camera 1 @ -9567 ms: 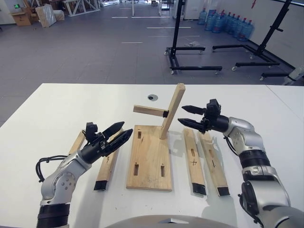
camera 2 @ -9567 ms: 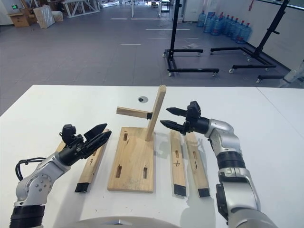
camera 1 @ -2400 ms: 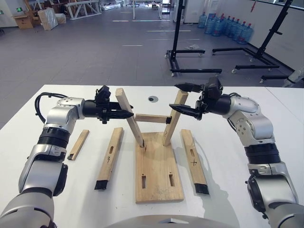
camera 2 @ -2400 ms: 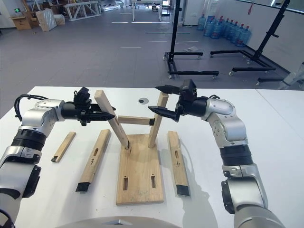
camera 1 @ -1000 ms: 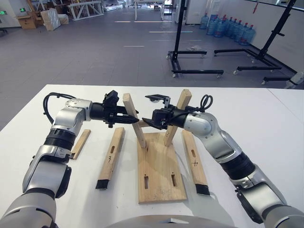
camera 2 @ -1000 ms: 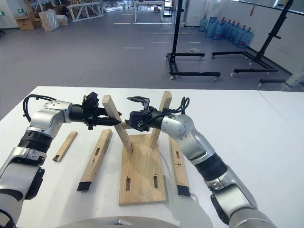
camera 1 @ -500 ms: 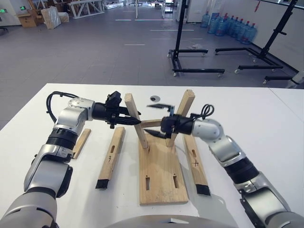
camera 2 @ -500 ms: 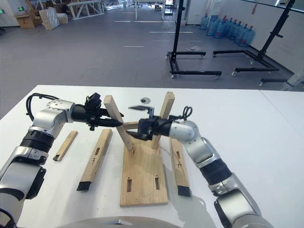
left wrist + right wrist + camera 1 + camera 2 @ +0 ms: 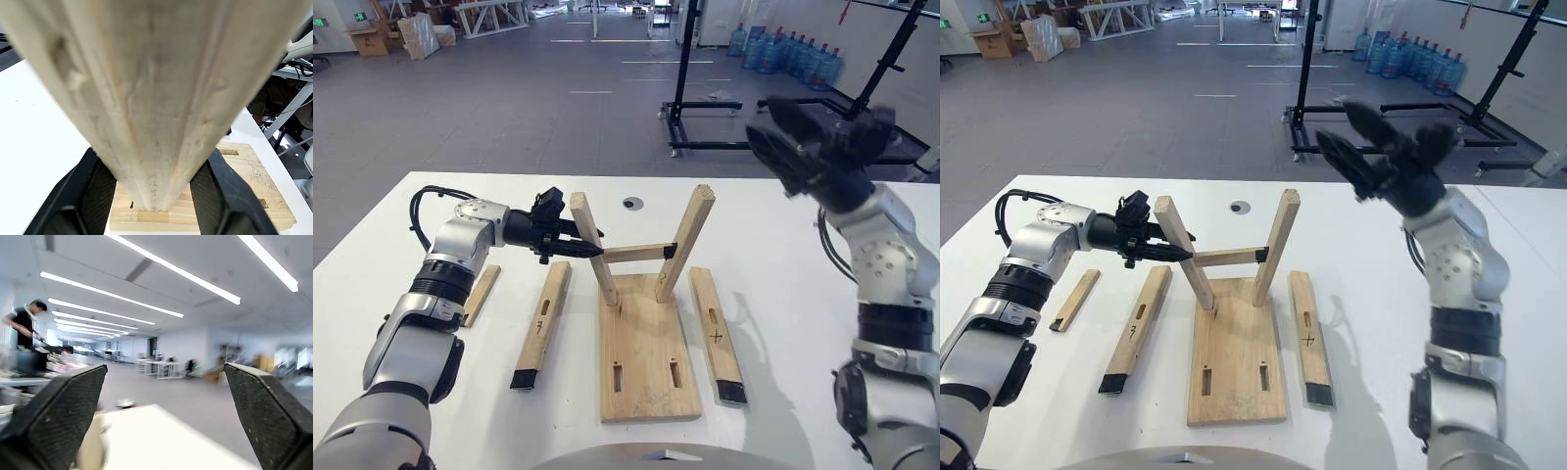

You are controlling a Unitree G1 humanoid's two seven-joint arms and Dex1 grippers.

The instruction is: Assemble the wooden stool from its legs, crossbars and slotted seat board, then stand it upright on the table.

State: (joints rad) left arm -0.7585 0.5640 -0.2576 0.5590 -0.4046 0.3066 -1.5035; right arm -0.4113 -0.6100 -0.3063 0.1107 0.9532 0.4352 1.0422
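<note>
The slotted seat board (image 9: 648, 354) lies flat on the white table. Two legs stand tilted in its far slots: the left leg (image 9: 590, 247) and the right leg (image 9: 687, 242), joined by a crossbar (image 9: 634, 254). My left gripper (image 9: 583, 251) is shut on the left leg about halfway up; in the left wrist view that leg (image 9: 146, 98) sits between the black fingers (image 9: 95, 193). My right gripper (image 9: 773, 132) hangs high above the table's right side, open, holding nothing; its fingers (image 9: 61, 413) are wide apart.
A loose leg (image 9: 540, 324) and a short crossbar (image 9: 481, 294) lie left of the board. Another loose leg (image 9: 716, 334) lies to its right. A round hole (image 9: 631, 204) is in the table behind the stool. Black stands are on the floor beyond.
My right arm has swung up and to the right, away from the crossbar, and its gripper is now high in the air. The left gripper has closed on the left leg.
</note>
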